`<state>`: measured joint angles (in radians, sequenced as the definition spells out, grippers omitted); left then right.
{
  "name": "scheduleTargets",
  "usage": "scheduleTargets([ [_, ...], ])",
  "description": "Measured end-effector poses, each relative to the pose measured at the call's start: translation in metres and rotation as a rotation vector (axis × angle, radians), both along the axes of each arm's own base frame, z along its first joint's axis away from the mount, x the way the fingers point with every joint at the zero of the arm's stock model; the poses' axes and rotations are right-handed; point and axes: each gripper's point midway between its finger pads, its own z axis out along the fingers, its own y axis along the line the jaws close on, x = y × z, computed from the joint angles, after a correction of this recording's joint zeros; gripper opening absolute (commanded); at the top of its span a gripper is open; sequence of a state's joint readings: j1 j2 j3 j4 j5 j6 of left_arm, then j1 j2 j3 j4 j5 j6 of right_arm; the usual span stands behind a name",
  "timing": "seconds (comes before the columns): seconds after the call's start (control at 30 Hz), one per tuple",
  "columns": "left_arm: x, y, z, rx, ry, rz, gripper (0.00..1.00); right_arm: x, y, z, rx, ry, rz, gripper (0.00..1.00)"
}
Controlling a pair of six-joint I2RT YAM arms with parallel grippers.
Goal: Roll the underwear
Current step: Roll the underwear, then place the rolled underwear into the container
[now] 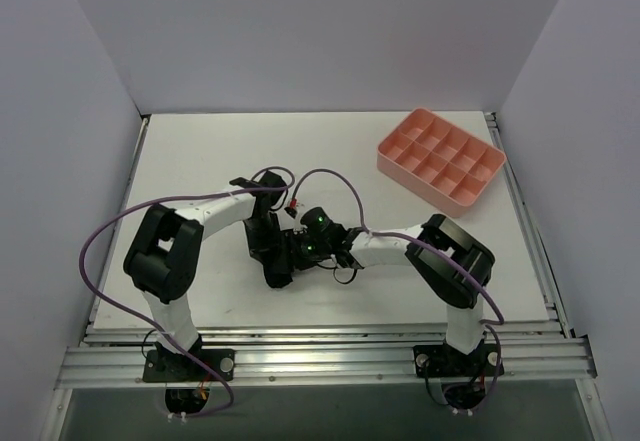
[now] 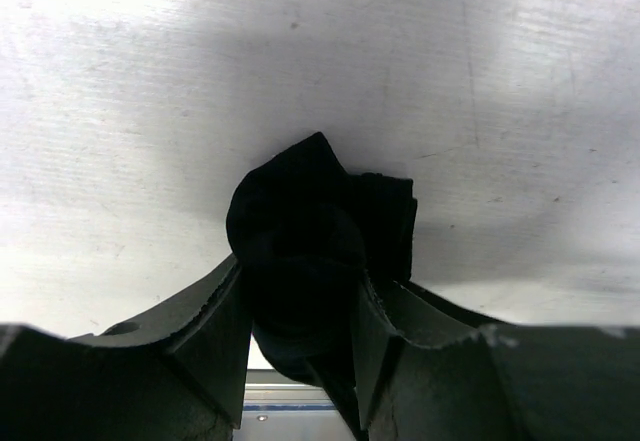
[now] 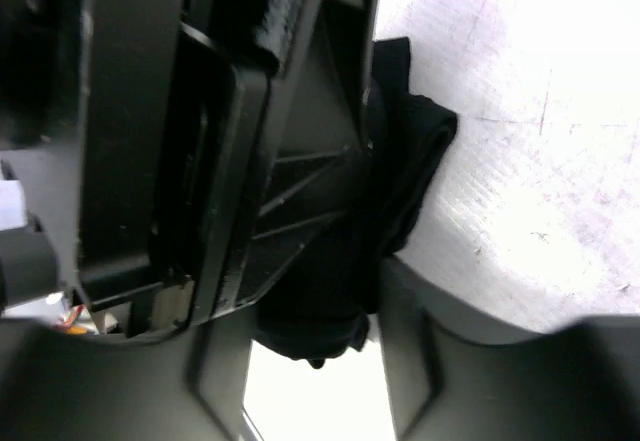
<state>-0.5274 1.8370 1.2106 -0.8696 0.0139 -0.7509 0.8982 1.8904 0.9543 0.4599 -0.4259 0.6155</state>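
One underwear (image 2: 320, 196), bundled; left gripper (image 2: 298, 283) clamped on it; right gripper (image 3: 305, 316) seemingly too; one tray (image 1: 425, 183).

White arms (image 1: 215, 211), black joints (image 1: 160, 253), purple cables (image 1: 325, 171)

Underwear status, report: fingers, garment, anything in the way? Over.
Left fingers shut on the underwear, bunched into a bundle. Right fingers flank the same bundle, grip unclear. Pink tray at back right, well clear of both arms.
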Motion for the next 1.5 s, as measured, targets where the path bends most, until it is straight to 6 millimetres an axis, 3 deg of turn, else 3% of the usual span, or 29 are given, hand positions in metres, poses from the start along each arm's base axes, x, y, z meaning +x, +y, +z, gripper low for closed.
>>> scheduleTargets([
  [0.17,-0.003,0.004,0.001,0.026,0.003,0.001,0.40,-0.003,0.002,-0.004,-0.004,0.007,-0.046,0.07],
  [0.27,-0.003,0.006,0.001,0.039,-0.001,0.002,0.48,-0.003,0.001,-0.004,0.001,0.019,-0.064,0.00],
  [0.57,-0.001,0.010,0.013,0.008,0.026,0.067,0.57,-0.005,0.005,-0.004,0.013,0.024,-0.083,0.00],
  [0.73,0.017,0.010,0.040,-0.095,-0.007,0.137,0.59,-0.006,0.003,-0.004,0.024,0.029,-0.098,0.00],
  [0.9,0.031,0.028,0.063,-0.170,-0.042,0.221,0.59,-0.009,-0.003,-0.002,0.015,0.036,-0.110,0.00],
  [1.1,0.045,0.059,0.094,-0.200,-0.124,0.283,0.60,-0.011,-0.026,0.003,-0.050,0.068,-0.148,0.00],
  [1.3,0.048,0.068,0.130,-0.268,-0.239,0.254,0.59,-0.003,-0.056,0.011,-0.117,0.091,-0.215,0.00],
  [1.5,0.026,0.064,0.117,-0.310,-0.202,0.192,0.59,0.003,-0.076,0.025,-0.167,0.076,-0.256,0.00],
])
